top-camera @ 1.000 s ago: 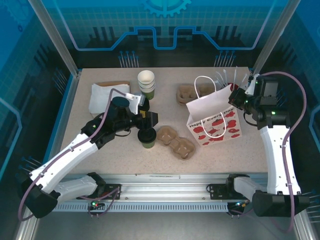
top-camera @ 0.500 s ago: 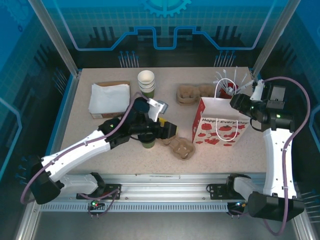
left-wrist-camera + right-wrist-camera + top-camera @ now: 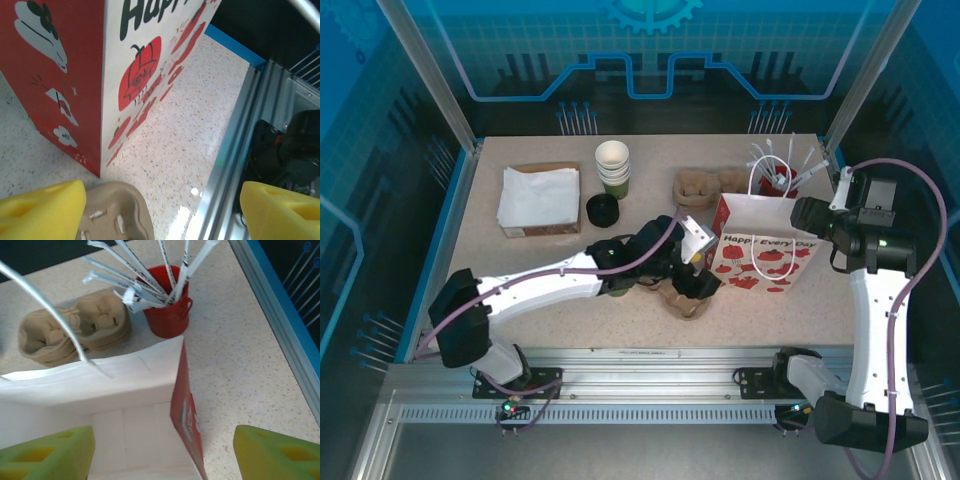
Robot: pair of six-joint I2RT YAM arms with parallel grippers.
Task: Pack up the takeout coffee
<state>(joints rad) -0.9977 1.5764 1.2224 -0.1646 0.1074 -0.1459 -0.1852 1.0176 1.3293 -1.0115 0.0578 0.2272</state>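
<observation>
Wide and empty, the right gripper (image 3: pixel 165 452) hangs over the white-and-red paper gift bag (image 3: pixel 765 250), probably guarding its open mouth, while the wide left gripper (image 3: pixel 162 205) has the olive-green paper cup (image 3: pixel 616 290) behind it, unpacked.

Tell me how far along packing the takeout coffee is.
Done: the gift bag stands upright and open beside the cardboard carrier. In hand: nothing; the left gripper is open over the carrier, the right gripper open above the bag's mouth. Left: the coffee cup, partly hidden under the left arm, is on the table, not bagged.
</observation>
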